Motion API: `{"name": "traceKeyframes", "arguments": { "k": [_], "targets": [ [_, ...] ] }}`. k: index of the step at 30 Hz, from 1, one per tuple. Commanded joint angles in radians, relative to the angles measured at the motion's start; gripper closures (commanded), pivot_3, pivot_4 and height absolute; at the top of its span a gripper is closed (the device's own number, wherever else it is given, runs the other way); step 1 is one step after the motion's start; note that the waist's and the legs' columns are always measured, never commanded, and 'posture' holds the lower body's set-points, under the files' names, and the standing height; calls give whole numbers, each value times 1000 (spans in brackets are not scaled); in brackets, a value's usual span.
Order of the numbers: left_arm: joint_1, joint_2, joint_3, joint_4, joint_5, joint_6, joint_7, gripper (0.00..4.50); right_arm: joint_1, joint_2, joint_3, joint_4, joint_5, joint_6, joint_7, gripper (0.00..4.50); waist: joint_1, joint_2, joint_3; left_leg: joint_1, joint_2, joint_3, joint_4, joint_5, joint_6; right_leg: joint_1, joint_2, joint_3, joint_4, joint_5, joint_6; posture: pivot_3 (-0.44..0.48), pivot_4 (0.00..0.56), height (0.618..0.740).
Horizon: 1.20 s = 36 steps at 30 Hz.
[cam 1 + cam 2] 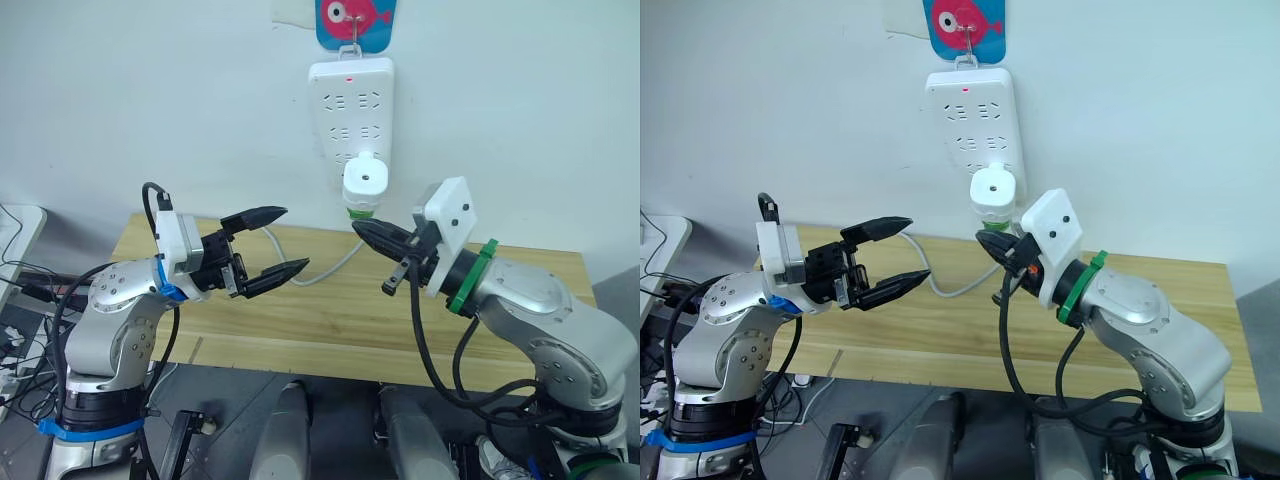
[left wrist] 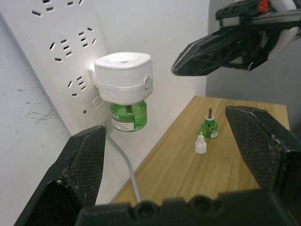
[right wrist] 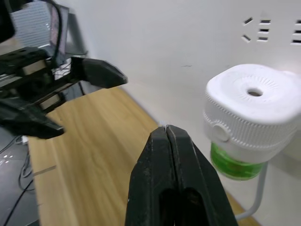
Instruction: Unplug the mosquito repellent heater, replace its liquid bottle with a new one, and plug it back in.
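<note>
The white mosquito repellent heater [image 1: 366, 180] is plugged into the lower part of the wall power strip [image 1: 350, 100]. A green bottle [image 2: 128, 115] is fitted under it; I cannot tell if this is the new one. The liquid bottle [image 2: 209, 127] with its bare wick stands on the table, and a loose pointed white cap [image 2: 201, 143] lies beside it. My right gripper [image 1: 365, 230] is shut and empty, its tip just below the heater. Further left, my left gripper [image 1: 293, 240] is open over the table and points toward the heater.
A grey cable [image 1: 330, 265] runs from the power strip down onto the wooden table [image 1: 500, 320]. A blue fish-shaped hook [image 1: 355, 20] holds the strip on the white wall. Cables and equipment sit at the far left.
</note>
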Motion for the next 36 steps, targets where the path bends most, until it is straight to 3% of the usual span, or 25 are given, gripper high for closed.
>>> {"name": "traceKeyframes", "arguments": {
  "k": [1, 18, 36],
  "targets": [
    [-11, -6, -6, -43, -20, -5, 24, 0, -20, 12, 14, 1, -51, -35, -37, 4484, 3, 0, 0, 0, 0, 0, 0, 0, 0, 0, 0, 0, 0, 0, 0, 256, 307, 740],
    [-28, -20, -38, -39, -13, -29, 51, 0, -18, 30, 62, 40, -159, -55, -58, 4484, 7, 0, 0, 3, 1, 1, -11, 1, -2, 0, 0, 0, -5, 2, -4, 256, 294, 740],
    [-22, -23, -48, -30, -12, -32, 43, 0, -41, 105, 6, 55, -187, -1, -126, 4484, 7, 0, 0, 4, 1, 2, -11, 3, -3, 0, 0, 0, -4, 2, -4, 244, 303, 740]
  ]
}}
